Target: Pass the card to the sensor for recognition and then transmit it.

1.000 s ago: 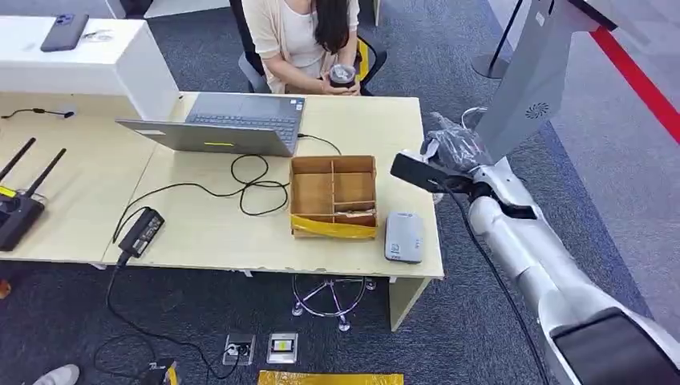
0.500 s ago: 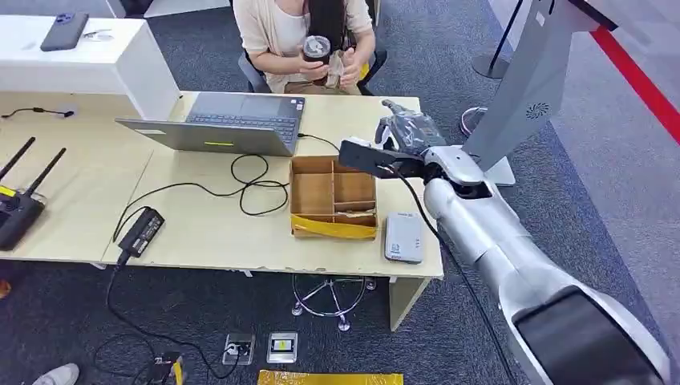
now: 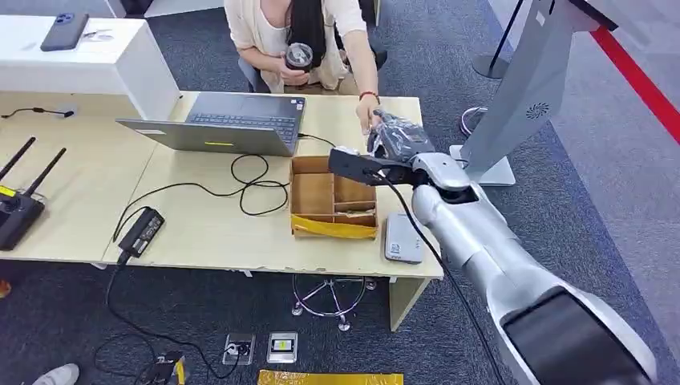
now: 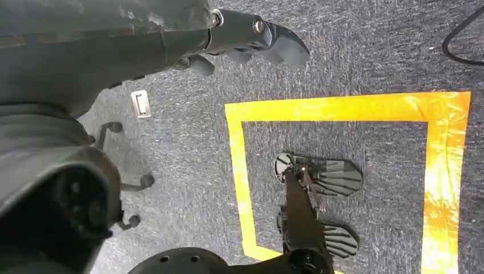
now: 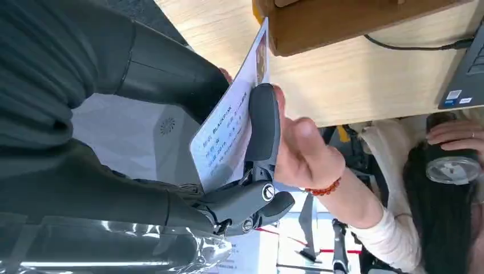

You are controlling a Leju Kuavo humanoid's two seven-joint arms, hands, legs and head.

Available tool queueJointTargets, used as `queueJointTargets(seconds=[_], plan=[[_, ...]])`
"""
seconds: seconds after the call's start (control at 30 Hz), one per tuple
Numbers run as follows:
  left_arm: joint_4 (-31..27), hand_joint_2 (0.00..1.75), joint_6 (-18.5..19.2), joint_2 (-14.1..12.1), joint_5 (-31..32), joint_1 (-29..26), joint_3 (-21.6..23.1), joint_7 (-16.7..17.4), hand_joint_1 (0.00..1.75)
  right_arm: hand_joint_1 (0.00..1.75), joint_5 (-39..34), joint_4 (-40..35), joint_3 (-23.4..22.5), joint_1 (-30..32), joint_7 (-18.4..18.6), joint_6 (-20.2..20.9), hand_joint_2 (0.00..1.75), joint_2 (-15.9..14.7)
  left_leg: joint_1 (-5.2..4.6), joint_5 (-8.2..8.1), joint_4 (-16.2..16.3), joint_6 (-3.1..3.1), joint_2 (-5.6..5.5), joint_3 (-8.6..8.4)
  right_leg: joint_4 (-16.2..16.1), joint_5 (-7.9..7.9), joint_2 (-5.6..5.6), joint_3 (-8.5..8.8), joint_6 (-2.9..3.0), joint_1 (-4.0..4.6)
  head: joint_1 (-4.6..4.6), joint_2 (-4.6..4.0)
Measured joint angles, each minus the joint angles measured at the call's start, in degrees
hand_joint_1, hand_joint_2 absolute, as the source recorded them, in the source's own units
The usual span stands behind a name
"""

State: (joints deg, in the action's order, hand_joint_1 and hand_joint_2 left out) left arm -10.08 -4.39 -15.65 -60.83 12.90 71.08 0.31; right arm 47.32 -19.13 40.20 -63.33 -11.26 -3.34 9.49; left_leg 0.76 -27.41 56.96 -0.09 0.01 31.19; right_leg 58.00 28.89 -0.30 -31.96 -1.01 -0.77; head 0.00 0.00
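Card (image 5: 228, 123): white, printed text and a small photo, pinched between the right hand's (image 5: 171, 97) thick thumb and a dark finger (image 5: 261, 123). Right wrist view shows this plainly. In the head view the card cannot be made out behind the right hand (image 3: 393, 136), which sits above the desk (image 3: 208, 224) by the far right corner of the box (image 3: 333, 196).

A person's hand (image 5: 305, 151), beaded bracelet at the wrist, touches the far side of the card and the robot's finger. Head view gives the wider layout: the person (image 3: 297, 36) sits behind the desk, one arm reaching to the right hand, the other hand holding a cup (image 3: 299, 56).

Sensor (image 3: 402, 237): grey, flat on the desk just right of the box, near the front edge, apart from the hand.

Left hand (image 4: 251, 43): seen in the left wrist view, hanging over grey carpet with yellow tape (image 4: 342, 108), fingers loosely apart, holding nothing.

Also on the desk: laptop (image 3: 228, 124), black cable (image 3: 240, 184), power brick (image 3: 142, 231), router (image 3: 20, 204) at the left edge.
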Motion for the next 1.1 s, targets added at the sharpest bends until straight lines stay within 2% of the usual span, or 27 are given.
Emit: queueJointTargets(seconds=[0.43,0.47,0.57,0.6,0.7,0.93,1.1], plan=[[0.0,0.00,0.0,0.1,0.0,0.0,1.0,0.1,0.00,1.75,0.6,0.8,0.2,0.4,-0.4,-0.7,1.75,0.3,0.00,0.00,0.0,-0.02,0.00,0.01,0.0,0.00,0.00,-0.01,0.00,0.00,0.00,0.00],[0.0,0.00,0.0,0.1,0.0,0.1,1.0,0.1,0.00,0.00,0.6,0.9,0.3,0.4,-0.4,-0.8,1.75,0.3,0.00,0.01,0.0,-0.02,0.00,0.01,0.0,0.00,0.00,-0.01,0.00,0.00,0.00,-0.02],[0.0,0.00,0.0,0.1,0.0,0.0,1.0,0.1,0.00,0.00,0.7,1.0,0.6,0.6,-0.8,-1.1,1.75,0.3,0.00,0.00,0.0,-0.02,0.00,0.01,0.0,0.00,0.00,-0.01,0.00,0.00,0.00,0.00],[0.0,0.00,0.0,0.1,0.0,0.0,1.0,0.1,0.00,0.00,0.7,1.0,0.6,0.7,-1.1,-1.6,0.00,0.3,0.00,0.00,0.0,-0.02,0.00,0.01,0.0,0.00,0.00,-0.01,0.00,0.00,0.00,-0.02],[0.0,0.00,0.0,0.1,0.0,0.0,1.0,0.1,0.00,0.00,0.6,1.0,0.7,0.7,-1.5,-3.2,0.00,0.5,0.00,0.00,0.0,-0.02,0.00,0.01,0.0,0.00,0.00,-0.01,0.00,0.00,0.00,-0.02],[0.0,0.00,-0.2,0.1,-0.6,0.0,1.0,0.1,0.00,0.00,0.7,1.1,0.7,0.7,-2.5,-2.4,0.00,0.6,0.00,0.01,0.0,-0.02,0.00,0.01,0.0,-0.01,0.00,-0.01,0.01,0.00,0.02,0.00],[0.0,0.00,-0.3,0.1,-1.9,-0.8,1.0,0.2,0.00,0.00,-1.1,1.1,0.6,0.5,-2.1,-5.8,0.00,0.0,0.00,0.01,0.0,-0.03,0.01,-0.01,0.0,0.00,0.01,-0.03,0.01,0.00,0.00,0.00]])
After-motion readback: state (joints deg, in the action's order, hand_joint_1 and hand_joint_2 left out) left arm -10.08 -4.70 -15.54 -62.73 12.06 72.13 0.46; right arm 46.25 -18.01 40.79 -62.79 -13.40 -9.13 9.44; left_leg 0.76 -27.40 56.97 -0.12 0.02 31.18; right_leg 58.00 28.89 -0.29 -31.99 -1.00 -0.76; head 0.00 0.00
